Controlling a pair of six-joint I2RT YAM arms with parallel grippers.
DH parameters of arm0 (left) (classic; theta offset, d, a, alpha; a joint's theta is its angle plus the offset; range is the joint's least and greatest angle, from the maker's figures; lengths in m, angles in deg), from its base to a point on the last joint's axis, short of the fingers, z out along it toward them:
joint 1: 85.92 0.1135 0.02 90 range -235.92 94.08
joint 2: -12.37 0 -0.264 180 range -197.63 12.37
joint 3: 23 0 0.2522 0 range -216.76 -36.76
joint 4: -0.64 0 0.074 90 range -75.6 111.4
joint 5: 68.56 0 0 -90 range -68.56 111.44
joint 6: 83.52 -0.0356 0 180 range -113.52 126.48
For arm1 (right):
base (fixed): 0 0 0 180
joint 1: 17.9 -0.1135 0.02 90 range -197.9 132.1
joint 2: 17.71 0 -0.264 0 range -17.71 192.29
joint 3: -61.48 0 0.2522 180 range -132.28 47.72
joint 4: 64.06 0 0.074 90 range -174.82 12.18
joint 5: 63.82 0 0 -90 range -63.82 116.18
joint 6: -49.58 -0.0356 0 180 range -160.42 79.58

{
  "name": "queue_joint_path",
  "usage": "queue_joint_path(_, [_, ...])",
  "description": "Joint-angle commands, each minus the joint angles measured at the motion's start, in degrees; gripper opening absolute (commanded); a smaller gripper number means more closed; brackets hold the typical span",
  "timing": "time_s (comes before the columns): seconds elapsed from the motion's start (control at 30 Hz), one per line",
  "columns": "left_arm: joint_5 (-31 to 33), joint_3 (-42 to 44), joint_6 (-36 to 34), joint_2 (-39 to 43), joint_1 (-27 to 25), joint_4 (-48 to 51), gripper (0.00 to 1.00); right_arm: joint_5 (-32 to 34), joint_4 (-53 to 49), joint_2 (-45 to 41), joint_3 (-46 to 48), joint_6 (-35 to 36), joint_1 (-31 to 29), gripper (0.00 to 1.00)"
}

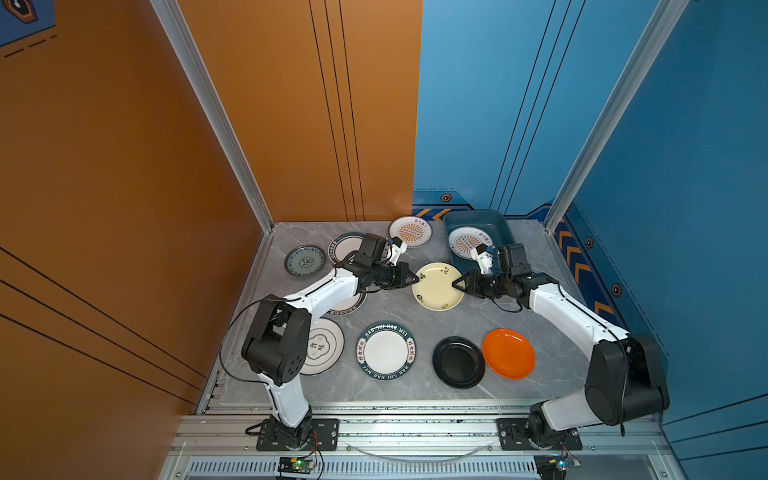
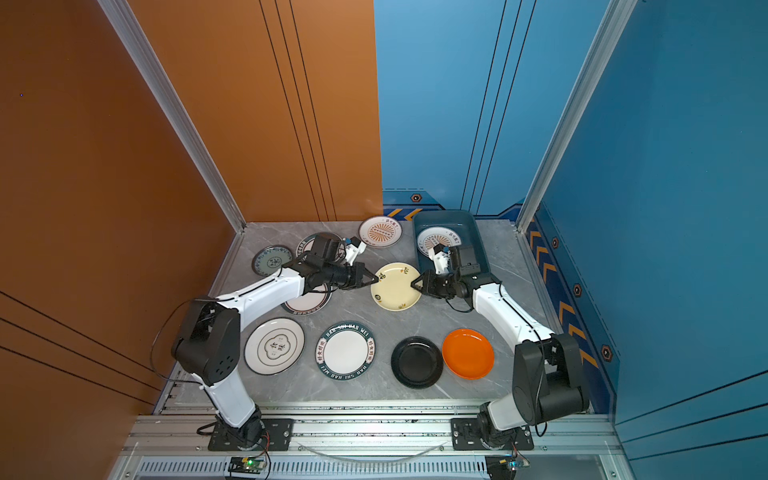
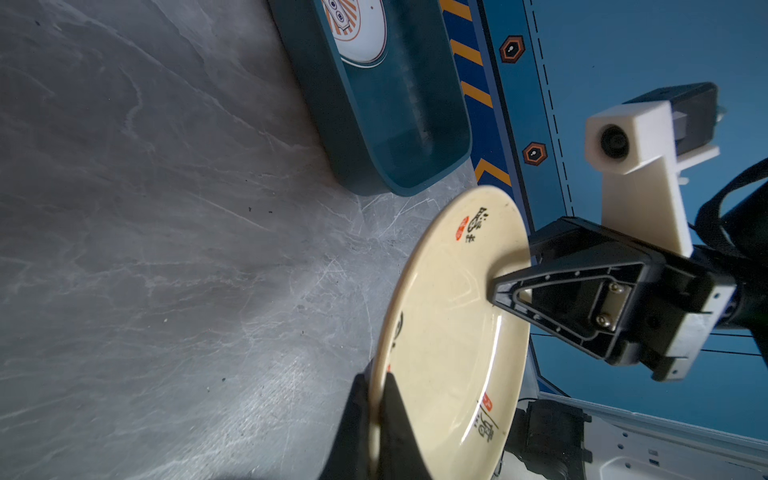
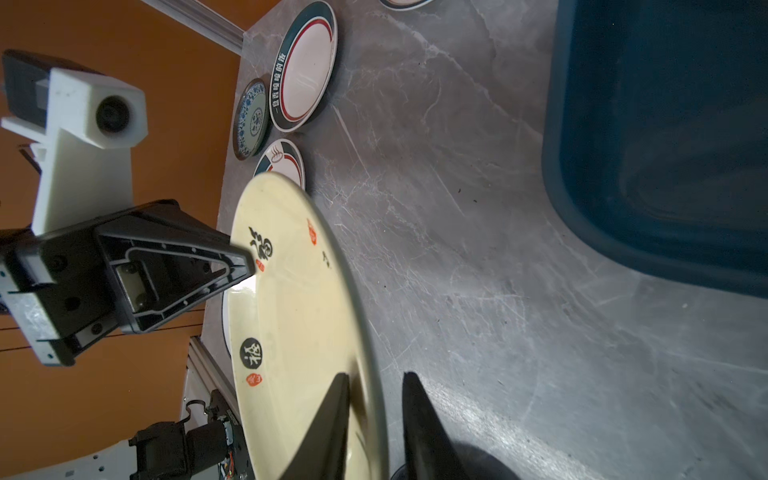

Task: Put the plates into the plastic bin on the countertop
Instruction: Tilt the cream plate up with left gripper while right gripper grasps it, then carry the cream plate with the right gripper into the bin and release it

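Observation:
A cream plate (image 1: 436, 289) with black characters hangs between the two arms over the middle of the countertop (image 1: 399, 307). My left gripper (image 1: 417, 277) is shut on its left rim; both fingers (image 3: 399, 415) pinch the edge. My right gripper (image 1: 454, 285) straddles the opposite rim. One finger (image 4: 332, 415) lies on the plate's (image 4: 291, 311) upper face, while the other stands a little apart from the underside. The dark teal plastic bin (image 1: 503, 232) sits at the back right and holds an orange-sunburst plate (image 1: 469, 241).
On the countertop lie a sunburst plate (image 1: 410, 231), a green-rimmed plate (image 1: 345, 247) and a teal patterned plate (image 1: 304, 260) at the back. A white plate (image 1: 322, 347), a lettered green-rimmed plate (image 1: 385, 350), a black plate (image 1: 458, 362) and an orange plate (image 1: 508, 353) lie in front.

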Motion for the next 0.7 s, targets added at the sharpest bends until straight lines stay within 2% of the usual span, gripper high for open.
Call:
queue_joint_path(0.0, [-1.2,-2.4,0.8,1.2,-0.3,0.2,0.00,-1.4,0.7,1.6,-1.0,-1.0,-0.2,0.09])
queue_joint_path(0.07, [-1.0,-2.5,0.9,1.2,-0.2,0.2,0.00,-1.9,1.3,1.7,-1.1,-1.5,-0.3,0.01])
queue_joint_path(0.13, [-0.7,-2.3,1.0,1.2,-0.1,0.1,0.02,-2.2,1.5,1.7,-1.2,-1.9,-0.3,0.00])
queue_joint_path(0.23, [0.0,-2.1,0.6,1.1,0.0,0.4,0.22,-1.4,0.9,1.2,-2.4,-1.9,0.1,0.00])
queue_joint_path(0.3, [0.8,-1.9,0.1,1.1,0.0,0.7,0.43,-0.1,-0.2,0.6,-3.6,-1.9,1.5,0.00])
queue_joint_path(0.4, [1.4,-1.5,-0.4,0.9,0.1,0.8,0.66,1.0,-2.1,0.2,-6.7,-2.3,5.1,0.00])
queue_joint_path(0.5, [1.4,-0.8,-0.6,0.6,0.2,0.6,0.79,3.9,-4.9,0.7,-11.1,-2.3,9.1,0.00])
queue_joint_path(0.67, [1.6,0.3,-1.7,0.7,0.3,0.8,0.88,17.0,-18.2,6.7,-24.2,3.4,13.3,0.00])
